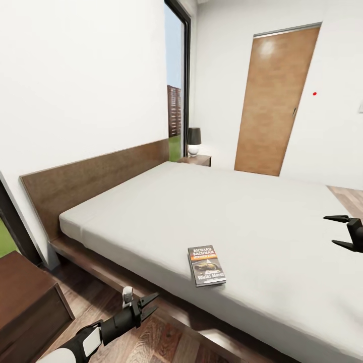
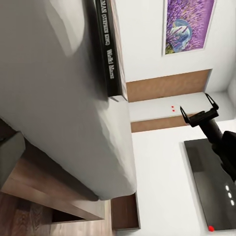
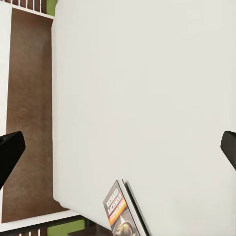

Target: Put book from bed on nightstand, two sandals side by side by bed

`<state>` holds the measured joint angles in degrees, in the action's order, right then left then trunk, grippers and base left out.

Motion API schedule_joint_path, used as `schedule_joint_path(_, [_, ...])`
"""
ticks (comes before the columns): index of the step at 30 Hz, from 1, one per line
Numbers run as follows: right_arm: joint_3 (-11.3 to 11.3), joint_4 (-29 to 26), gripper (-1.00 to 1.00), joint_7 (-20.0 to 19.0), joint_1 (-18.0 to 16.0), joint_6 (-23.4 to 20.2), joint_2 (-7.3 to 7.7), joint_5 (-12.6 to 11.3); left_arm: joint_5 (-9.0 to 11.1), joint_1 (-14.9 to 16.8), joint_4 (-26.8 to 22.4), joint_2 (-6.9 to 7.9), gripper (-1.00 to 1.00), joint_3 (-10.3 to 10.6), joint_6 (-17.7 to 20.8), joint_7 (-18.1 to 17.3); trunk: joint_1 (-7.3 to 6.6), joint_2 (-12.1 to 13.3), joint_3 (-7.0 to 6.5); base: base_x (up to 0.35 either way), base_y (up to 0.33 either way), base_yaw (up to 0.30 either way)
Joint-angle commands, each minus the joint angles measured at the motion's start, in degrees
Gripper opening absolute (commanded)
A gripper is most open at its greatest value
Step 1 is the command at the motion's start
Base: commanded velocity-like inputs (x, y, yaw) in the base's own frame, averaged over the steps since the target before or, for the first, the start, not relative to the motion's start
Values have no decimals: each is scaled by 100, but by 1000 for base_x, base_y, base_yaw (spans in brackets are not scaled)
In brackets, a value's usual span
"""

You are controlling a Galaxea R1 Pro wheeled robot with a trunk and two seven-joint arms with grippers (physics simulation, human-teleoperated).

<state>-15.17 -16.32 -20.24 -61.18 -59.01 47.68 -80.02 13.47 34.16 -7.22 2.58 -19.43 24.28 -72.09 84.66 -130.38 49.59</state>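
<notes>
At the lower left, one nightstand (image 1: 25, 297) sits by the bed (image 1: 242, 212). The left hand (image 1: 149, 304) hangs low beside it, fingers narrow. The book (image 1: 206, 265) lies flat near the bed's front edge. The right hand (image 1: 340, 232) floats wide at the right edge.

Your near nightstand (image 1: 25, 302) is cut off at the head view's corner; the book's (image 3: 123, 214) lower part leaves the right wrist view.

We see the book (image 1: 206, 265) flat near the bed's (image 1: 242, 212) near edge, our left gripper (image 1: 149, 302) low beside the frame, our right gripper (image 1: 343, 232) spread above the mattress.
</notes>
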Motion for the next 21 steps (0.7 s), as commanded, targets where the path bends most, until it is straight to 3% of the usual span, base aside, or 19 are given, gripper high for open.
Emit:
schedule_joint_path(1, [-31, 6, 100, -59, -8, -4, 6, 33, 42, 2, 1, 3, 100, 27, 60, -14, -1, -3, 6, 0, 0, 0])
schedule_joint_path(21, [-29, 6, 100, -175, -8, -6, 30, 34, 43, 2, 1, 6, 100, 18, 61, 6, -1, -3, 6, 0, 0, -5])
